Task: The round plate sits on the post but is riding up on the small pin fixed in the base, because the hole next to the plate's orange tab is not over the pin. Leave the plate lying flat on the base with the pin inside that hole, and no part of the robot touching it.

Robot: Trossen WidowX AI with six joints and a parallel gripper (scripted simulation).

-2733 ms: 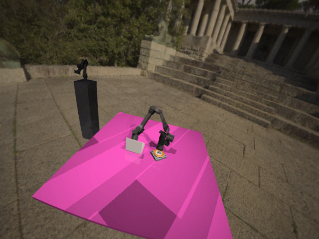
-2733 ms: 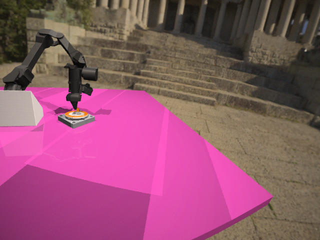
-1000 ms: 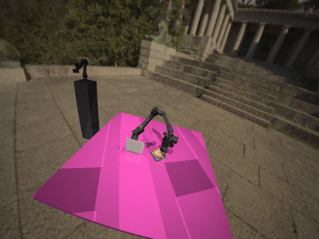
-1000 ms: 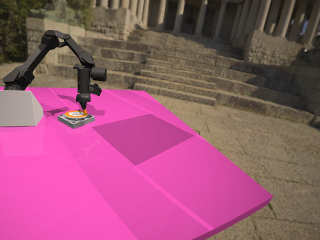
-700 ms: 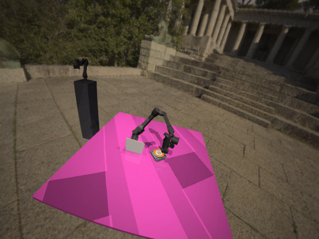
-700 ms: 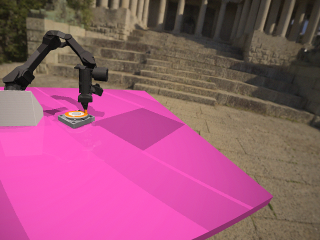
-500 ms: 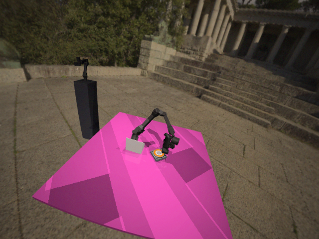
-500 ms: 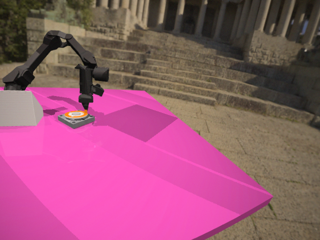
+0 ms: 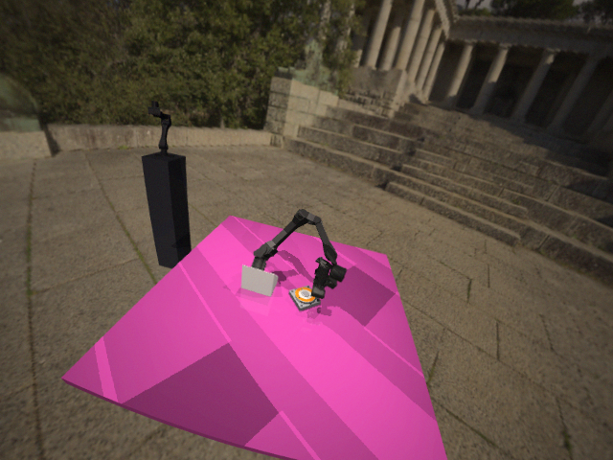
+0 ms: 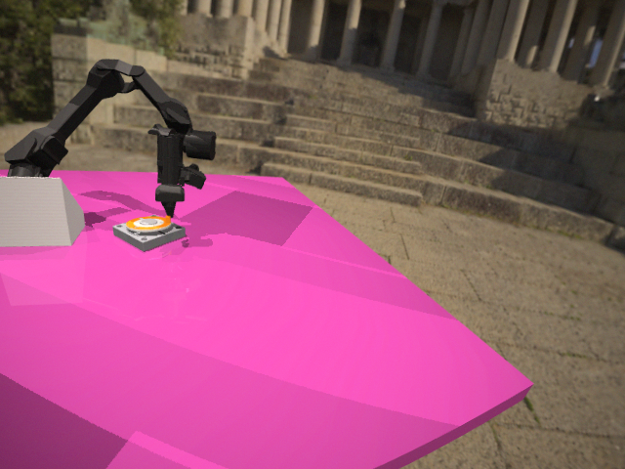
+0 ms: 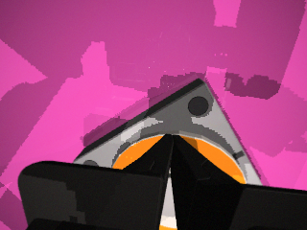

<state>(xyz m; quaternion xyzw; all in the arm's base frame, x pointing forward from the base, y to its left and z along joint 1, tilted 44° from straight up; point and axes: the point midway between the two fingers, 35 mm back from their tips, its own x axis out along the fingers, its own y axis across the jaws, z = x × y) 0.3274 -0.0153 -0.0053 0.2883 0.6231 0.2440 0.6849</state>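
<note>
The round plate, with an orange ring and a pale centre, sits on the square grey base. The orange tab stands up at the plate's rim, right by the fingertips. My gripper is shut with nothing between its fingers. It points down at the rim on the tab's side; whether it touches the tab I cannot tell. The fingers cover part of the plate in the wrist view. The pin and the hole by the tab are not visible. Any slight tilt of the plate is too small to tell.
A pale grey block with a sloped side stands between the arm's base and the front of the table. A dark pillar with another small arm stands beyond the pink table.
</note>
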